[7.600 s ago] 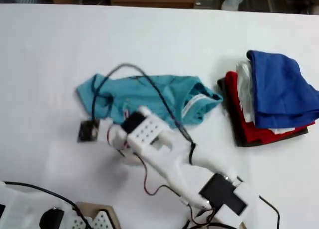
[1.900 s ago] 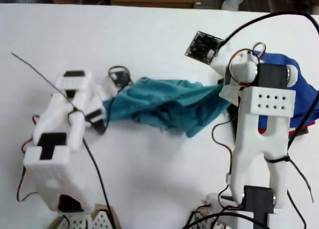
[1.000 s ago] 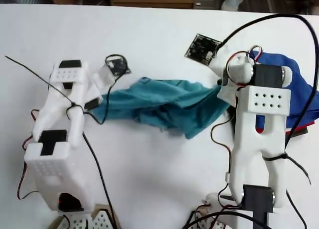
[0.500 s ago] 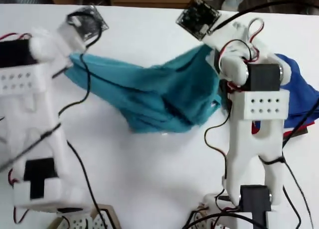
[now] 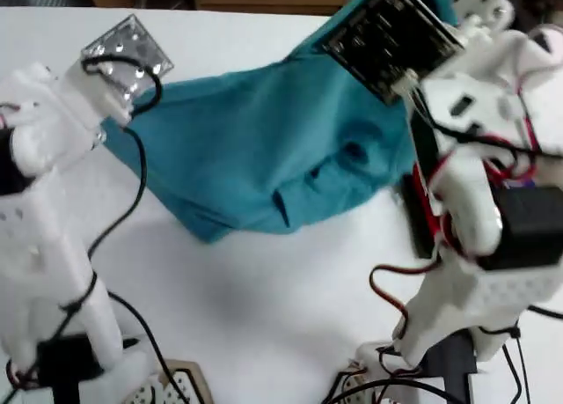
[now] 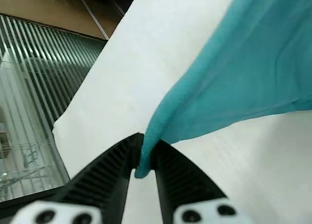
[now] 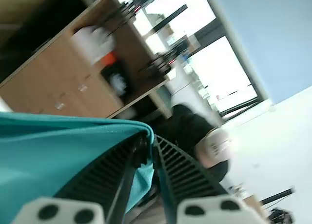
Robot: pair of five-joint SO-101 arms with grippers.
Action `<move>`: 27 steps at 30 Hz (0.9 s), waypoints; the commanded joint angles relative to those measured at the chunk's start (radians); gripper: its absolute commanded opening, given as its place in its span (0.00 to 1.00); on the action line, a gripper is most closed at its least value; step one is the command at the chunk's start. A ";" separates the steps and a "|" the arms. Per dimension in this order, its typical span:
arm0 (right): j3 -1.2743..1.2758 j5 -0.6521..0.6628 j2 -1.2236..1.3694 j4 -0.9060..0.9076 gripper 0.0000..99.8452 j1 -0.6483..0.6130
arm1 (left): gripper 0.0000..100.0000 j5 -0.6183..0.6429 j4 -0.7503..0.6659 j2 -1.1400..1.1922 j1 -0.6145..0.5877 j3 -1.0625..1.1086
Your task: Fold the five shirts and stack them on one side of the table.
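the teal shirt (image 5: 264,149) hangs stretched between the two pincers, off the white table (image 5: 264,316), its middle sagging below them. the left pincer (image 6: 144,153) is clenched on a rolled edge of the cloth, which runs away from its tips as a wide sheet. the right pincer (image 7: 145,145) is clamped on another edge, with the fabric draped to one side of its fingers. under the right arm, on the near side of its pincer, a sliver of the folded stack (image 5: 426,224) shows red and dark. the table spreads bare and white beneath the left pincer; beyond it stands a ribbed glass partition (image 6: 34,87). past the right pincer are a wooden cabinet (image 7: 63,72) and bright windows (image 7: 214,63). half a second ago the shirt hung lower and bunched between the arms; now both pincers are raised higher and the cloth is spread wider and flatter.
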 commanded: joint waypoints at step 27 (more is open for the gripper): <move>-0.198 -0.008 -0.065 -0.130 0.02 -0.005 | 0.02 -0.066 -0.005 -0.382 -0.163 -0.001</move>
